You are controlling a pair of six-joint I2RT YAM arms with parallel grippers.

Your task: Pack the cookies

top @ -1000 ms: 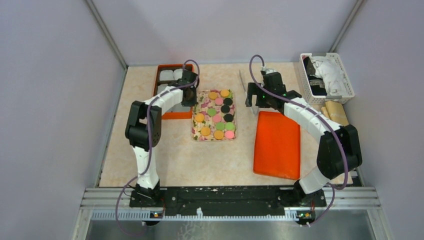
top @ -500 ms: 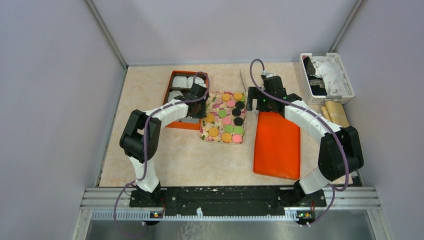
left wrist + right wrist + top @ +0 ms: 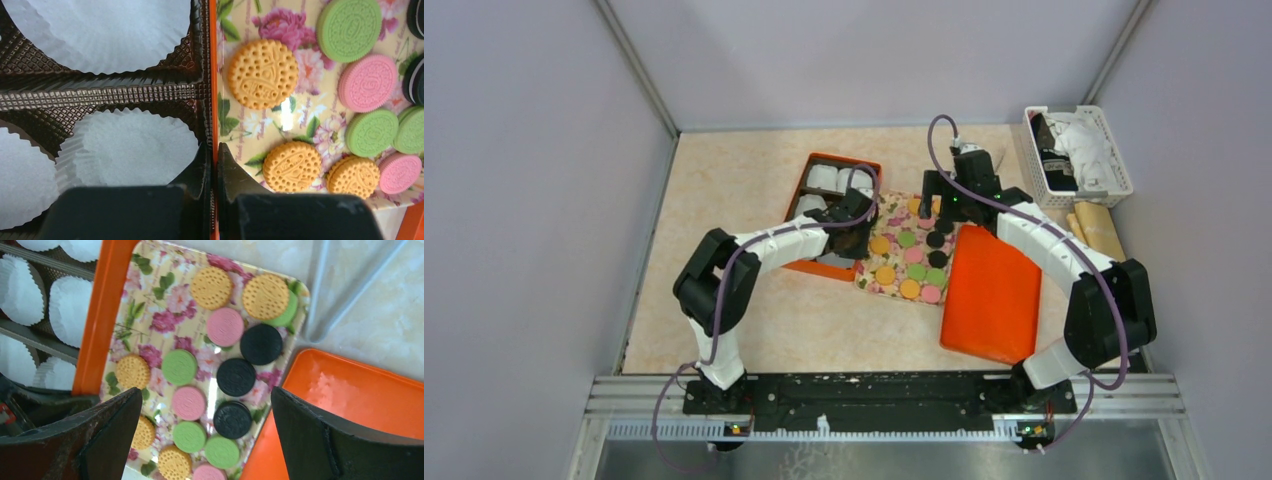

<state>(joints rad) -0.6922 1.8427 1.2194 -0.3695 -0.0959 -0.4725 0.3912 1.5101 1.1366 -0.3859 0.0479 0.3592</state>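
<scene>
The cookies [image 3: 911,262], orange, pink, green and black discs, lie on a floral tray [image 3: 871,283] at mid-table. Left of it and touching it is an orange box [image 3: 796,205] holding white paper cups [image 3: 826,177]. My left gripper [image 3: 859,215] is shut on the box's right wall [image 3: 213,75], jaws [image 3: 215,150] pinching the thin orange rim, with an orange cookie [image 3: 262,74] just to the right. My right gripper [image 3: 939,200] hovers open over the tray's far end; in its wrist view its fingers [image 3: 206,395] straddle several cookies [image 3: 236,376] without touching them.
An orange lid [image 3: 989,295] lies against the tray's right side, seen also in the right wrist view [image 3: 360,395]. A white basket [image 3: 1079,155] with cloth and a dark item stands at the back right, tan rolls [image 3: 1096,228] beside it. A pale tongs-like object [image 3: 330,295] lies behind the tray.
My left gripper has dragged the orange box rightward and turned it; the tray and the orange lid have been pushed right and tilted. The right gripper stayed open and shifted slightly.
</scene>
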